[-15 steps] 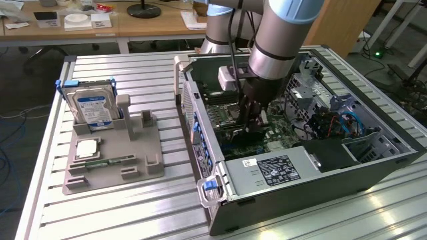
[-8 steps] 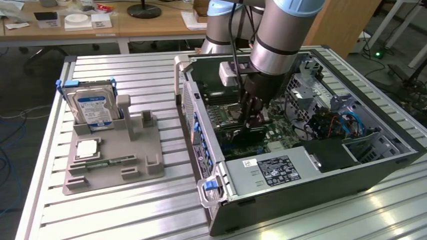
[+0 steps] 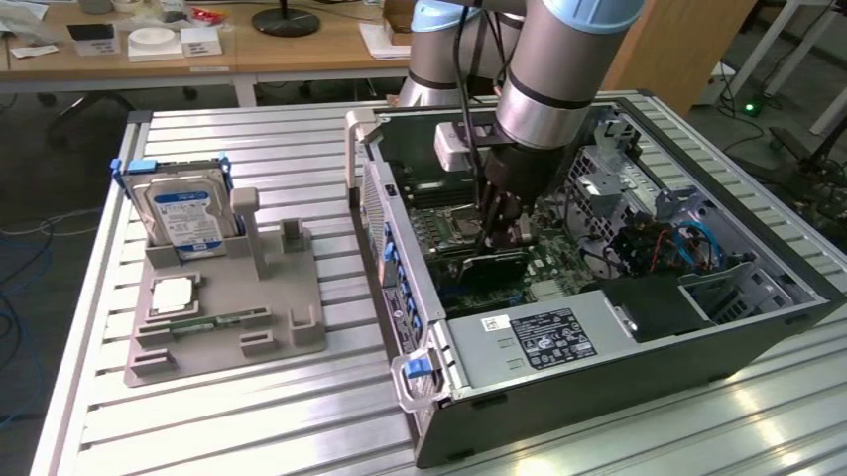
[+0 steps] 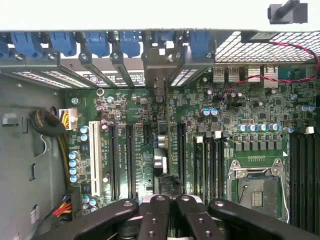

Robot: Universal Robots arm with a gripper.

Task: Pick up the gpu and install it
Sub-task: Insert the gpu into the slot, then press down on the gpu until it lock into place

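The open computer case (image 3: 582, 327) lies on the slatted table (image 3: 265, 416). Inside, the gripper (image 3: 507, 238) hangs over the motherboard (image 4: 200, 145), jaws clamped on the gpu (image 3: 483, 266), seen edge-on at six o'clock in the wrist view.

gripper (image 4: 170, 210): black fingers, you see them shut on the gpu
gpu (image 3: 479, 266): dark card w/ green edge
motherboard (image 4: 260, 115): green, blue-topped caps, one white slot
case (image 3: 636, 362): dark grey; blue clips along the back
hard drive (image 3: 188, 213): silver, blue label, blue rails
tray (image 3: 225, 312): grey
table (image 3: 238, 416): your silver ribbed top
arm (image 3: 562, 74): silver, light-blue caps
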